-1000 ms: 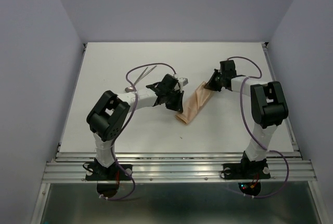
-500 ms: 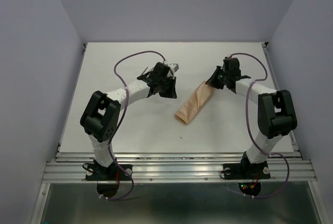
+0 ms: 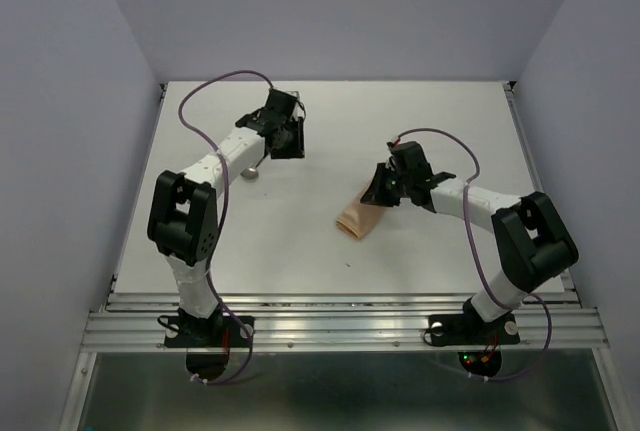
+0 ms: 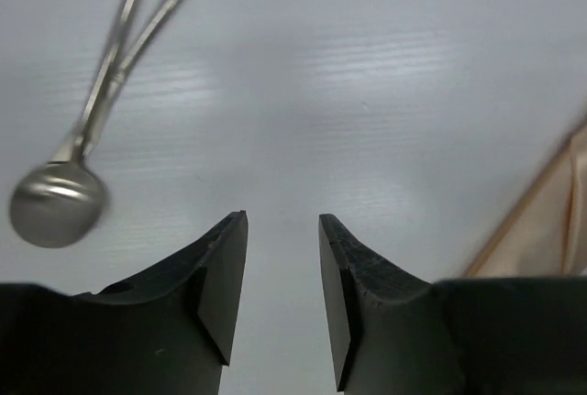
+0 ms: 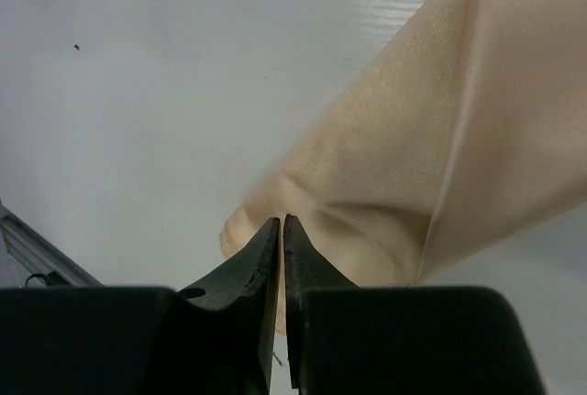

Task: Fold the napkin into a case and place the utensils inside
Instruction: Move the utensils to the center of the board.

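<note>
In my left wrist view the utensils (image 4: 96, 111) run off the top edge, so their handle ends are lost. The spoon (image 4: 57, 204) bowl is smeared, and the second piece's head hides behind it, so I cannot name its kind. The case (image 4: 550, 221) is only a sliver there, cut by the right edge and my left pincer (image 4: 282, 221). From above, my right pincer (image 3: 378, 196) covers the case's far end. In my right wrist view the cloth runs off the top and right edges. I cannot tell whether my tips, pressed together, pinch any.
</note>
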